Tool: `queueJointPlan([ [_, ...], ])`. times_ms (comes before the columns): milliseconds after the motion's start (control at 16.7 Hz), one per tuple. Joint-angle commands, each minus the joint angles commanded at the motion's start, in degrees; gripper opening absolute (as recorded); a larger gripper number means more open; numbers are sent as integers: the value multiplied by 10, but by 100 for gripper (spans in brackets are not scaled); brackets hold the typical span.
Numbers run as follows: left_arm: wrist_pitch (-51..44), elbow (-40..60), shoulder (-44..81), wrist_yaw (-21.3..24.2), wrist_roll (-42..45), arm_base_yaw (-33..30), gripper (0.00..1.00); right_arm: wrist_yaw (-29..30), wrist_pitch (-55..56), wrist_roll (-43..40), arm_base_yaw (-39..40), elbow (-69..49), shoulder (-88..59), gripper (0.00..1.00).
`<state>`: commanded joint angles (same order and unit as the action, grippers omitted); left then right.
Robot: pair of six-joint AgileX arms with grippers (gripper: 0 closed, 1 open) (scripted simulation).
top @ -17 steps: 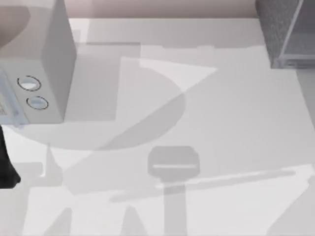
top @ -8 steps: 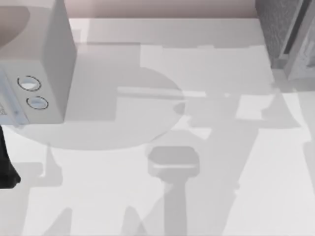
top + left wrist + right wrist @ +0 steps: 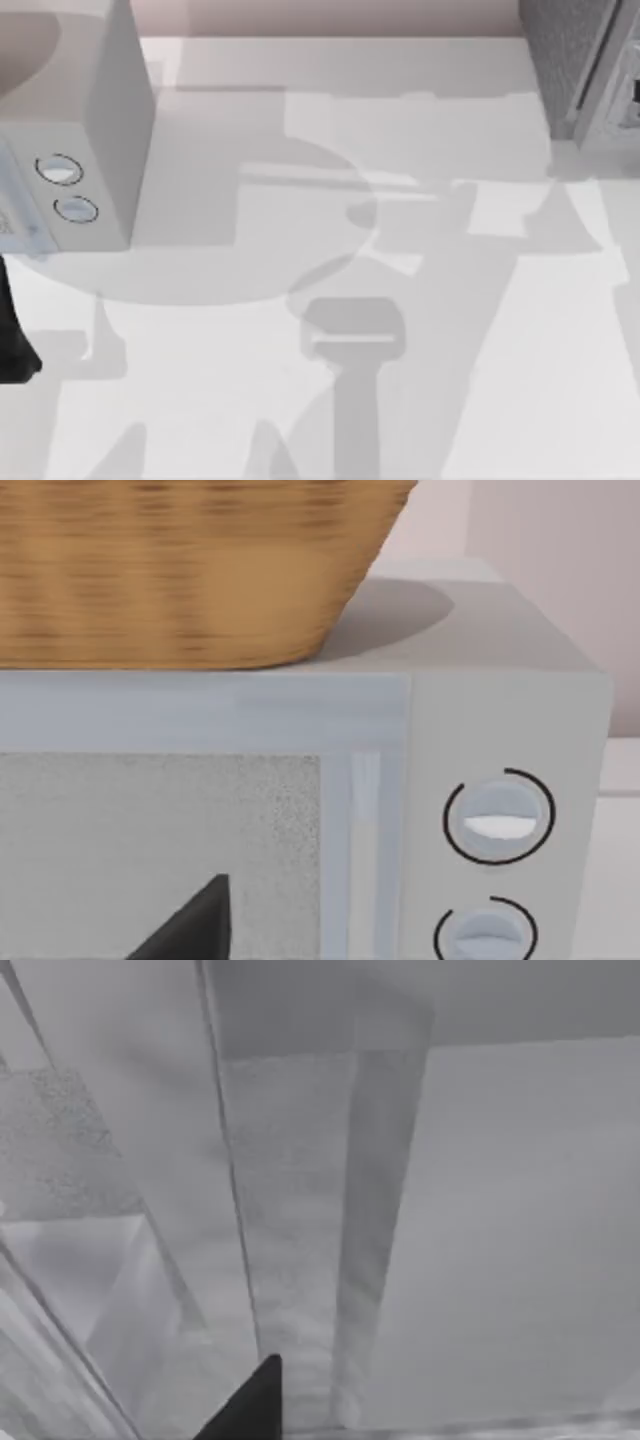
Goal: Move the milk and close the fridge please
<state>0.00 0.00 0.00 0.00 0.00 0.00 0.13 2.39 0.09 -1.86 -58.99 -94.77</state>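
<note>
The left arm (image 3: 12, 330) is a dark shape at the left edge of the top view, low beside the light grey box with two round dials (image 3: 70, 150). In the left wrist view a black tip of the left tool (image 3: 195, 925) points at the box's speckled front panel, with a woven basket (image 3: 190, 570) standing on the box's top; whether this tool is open or closed cannot be told.

The right tool (image 3: 250, 1405) shows as one dark tip close against the smooth grey door of the fridge (image 3: 575, 60), which stands at the upper right of the top view. Its opening cannot be told either.

The white table (image 3: 480, 380) carries broad shadows, and a pale pink wall (image 3: 330, 15) runs along the top.
</note>
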Motion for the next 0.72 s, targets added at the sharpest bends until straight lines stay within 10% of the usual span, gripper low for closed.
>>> queueJointPlan([
  [720, 0, 0, 0, 0, 0, 0, 100, 3, -49, 2, 0, -237, -189, 100],
])
